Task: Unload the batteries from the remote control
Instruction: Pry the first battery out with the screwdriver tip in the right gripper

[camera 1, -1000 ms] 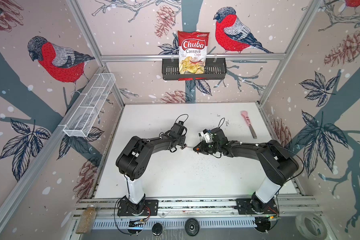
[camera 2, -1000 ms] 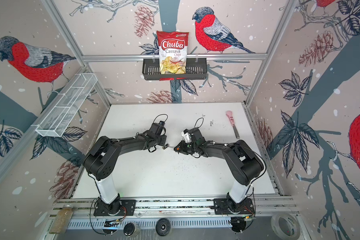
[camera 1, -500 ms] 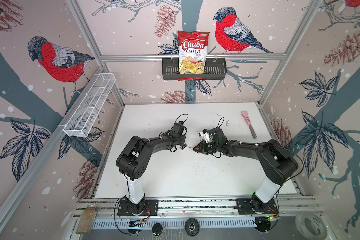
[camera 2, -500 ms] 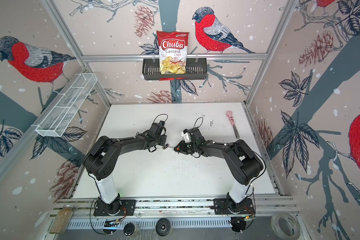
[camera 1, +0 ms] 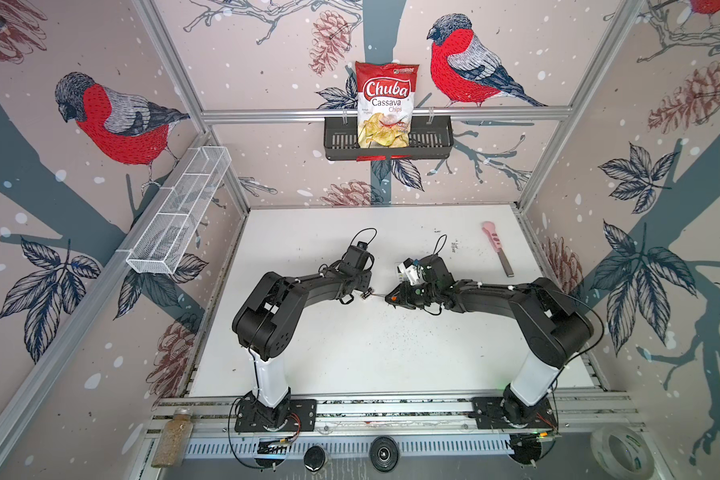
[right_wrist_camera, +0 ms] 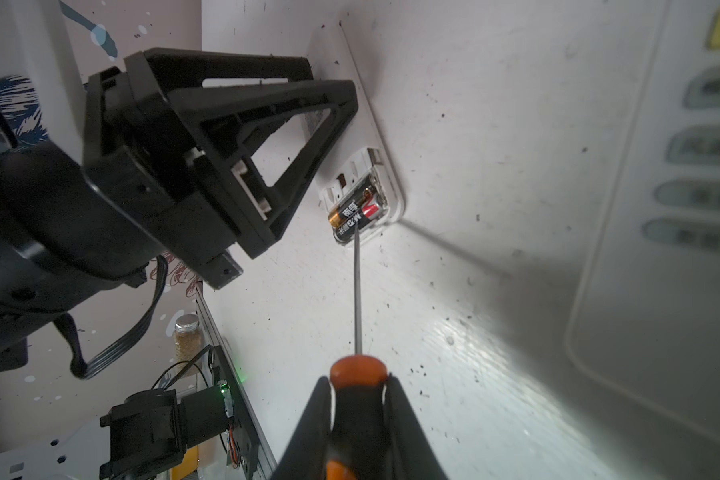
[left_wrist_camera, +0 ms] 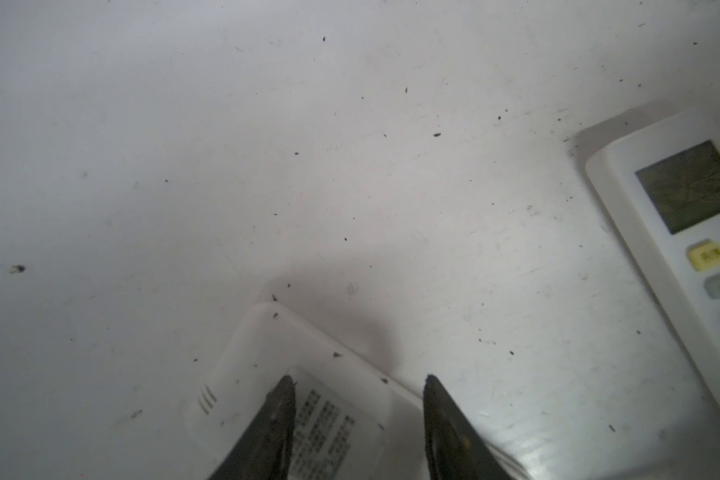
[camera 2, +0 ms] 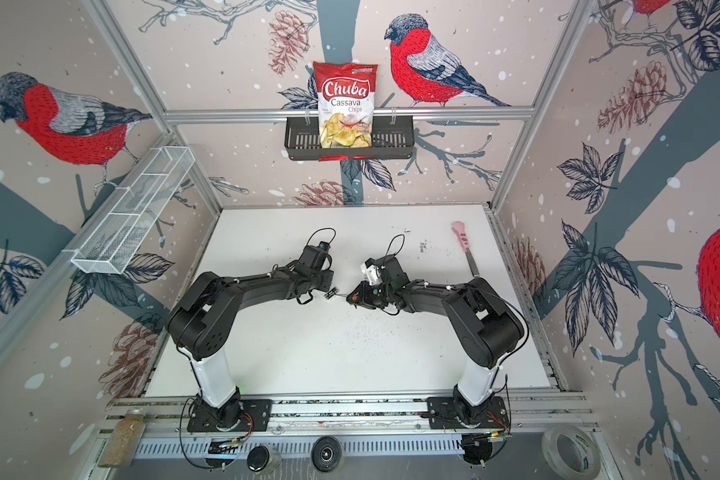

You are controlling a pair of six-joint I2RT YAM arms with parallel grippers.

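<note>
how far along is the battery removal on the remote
Done: the battery bay of the remote is uncovered. In hand: the right pincer is shut on the screwdriver, its tip at the two batteries, while the left pincer, jaws apart, sits on the remote's back. Left: both batteries are in the bay; none is out yet.

Top views overlook the table point(camera 1: 350, 353); wrist views (close) share remote point(right_wrist_camera: 368, 133).
</note>
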